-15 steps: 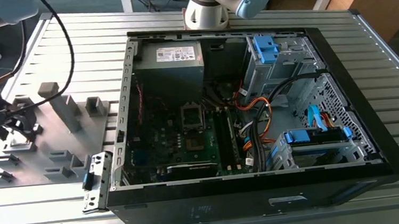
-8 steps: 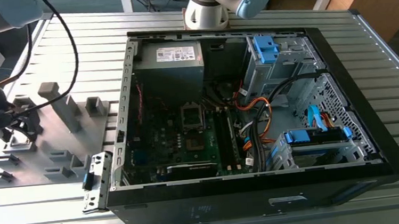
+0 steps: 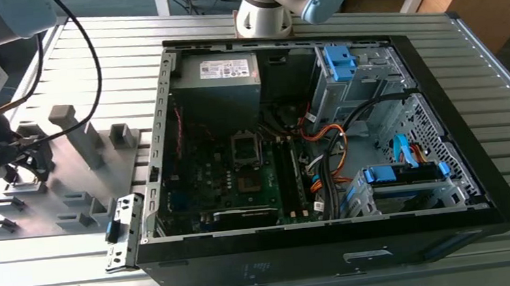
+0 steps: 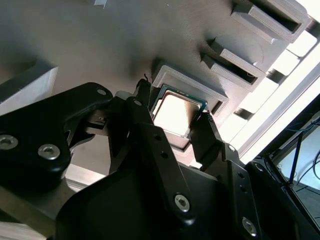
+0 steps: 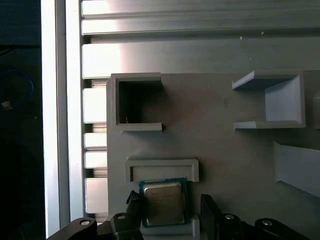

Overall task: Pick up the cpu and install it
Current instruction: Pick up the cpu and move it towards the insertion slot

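The cpu [image 5: 161,202], a small silver square chip with a green rim, lies in a shallow pocket of the grey fixture plate [image 5: 220,145]. In both wrist views my gripper [image 5: 170,204] straddles it, one black finger [image 5: 133,199] close against one edge and the other finger [image 5: 210,209] a small gap off the opposite edge. The second wrist view shows the cpu [image 4: 172,114] between the two fingertips of the gripper [image 4: 174,116], jaws open around it. In the exterior view my gripper [image 3: 23,176] hangs low over the fixture plate [image 3: 69,212] at that view's left.
An open computer case [image 3: 336,246] lies on the slatted metal table [image 3: 467,58], with its motherboard socket [image 3: 244,148], orange and black cables [image 3: 328,144] and blue drive brackets [image 3: 403,172]. Raised grey holders [image 3: 70,130] stand on the fixture plate beside my gripper.
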`<state>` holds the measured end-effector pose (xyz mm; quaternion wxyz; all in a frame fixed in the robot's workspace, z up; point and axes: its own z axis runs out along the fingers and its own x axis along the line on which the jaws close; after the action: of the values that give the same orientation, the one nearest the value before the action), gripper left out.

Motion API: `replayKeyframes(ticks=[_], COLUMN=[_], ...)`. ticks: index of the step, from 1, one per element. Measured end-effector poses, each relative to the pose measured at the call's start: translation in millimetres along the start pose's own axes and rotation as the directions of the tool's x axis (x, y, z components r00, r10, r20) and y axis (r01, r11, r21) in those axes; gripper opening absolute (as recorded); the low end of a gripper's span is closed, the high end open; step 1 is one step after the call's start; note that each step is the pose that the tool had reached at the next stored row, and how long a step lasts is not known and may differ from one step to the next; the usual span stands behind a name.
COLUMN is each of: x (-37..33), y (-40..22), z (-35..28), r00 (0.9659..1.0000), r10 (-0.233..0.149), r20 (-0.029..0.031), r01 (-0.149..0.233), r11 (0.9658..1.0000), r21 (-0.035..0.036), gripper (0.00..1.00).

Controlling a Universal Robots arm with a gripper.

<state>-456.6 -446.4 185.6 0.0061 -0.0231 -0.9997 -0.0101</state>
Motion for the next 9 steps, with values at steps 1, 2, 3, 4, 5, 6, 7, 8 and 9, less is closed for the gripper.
replayKeyframes(ticks=[1, 2, 3, 4, 5, 6, 7, 8, 9], x=[0.0, 0.0, 0.0, 0.0, 0.0, 0.0, 0.0, 0.0, 0.1], y=[0.0, 0.0, 0.0, 0.1, 0.4, 0.6, 0.7, 1.0, 1.4], z=[0.0, 0.0, 0.0, 0.0, 0.1, 0.2, 0.2, 0.3, 0.3], r00=[1.0000, 1.0000, 1.0000, 1.0000, 1.0000, 0.9999, 0.9998, 0.9995, 0.9993], r10=[0.000, 0.000, 0.000, -0.001, -0.004, -0.012, -0.022, -0.031, -0.037], r20=[0.0000, 0.0000, 0.0000, -0.0001, 0.0000, -0.0001, -0.0004, -0.0005, -0.0008], r01=[0.000, 0.000, 0.000, 0.001, 0.004, 0.012, 0.022, 0.031, 0.037], r11=[1.0000, 1.0000, 1.0000, 1.0000, 1.0000, 0.9999, 0.9998, 0.9995, 0.9993], r21=[0.0000, 0.0000, 0.0000, 0.0001, 0.0000, 0.0001, 0.0003, 0.0004, 0.0005], gripper=[0.59, 0.59, 0.59, 0.59, 0.59, 0.59, 0.59, 0.59, 0.59])
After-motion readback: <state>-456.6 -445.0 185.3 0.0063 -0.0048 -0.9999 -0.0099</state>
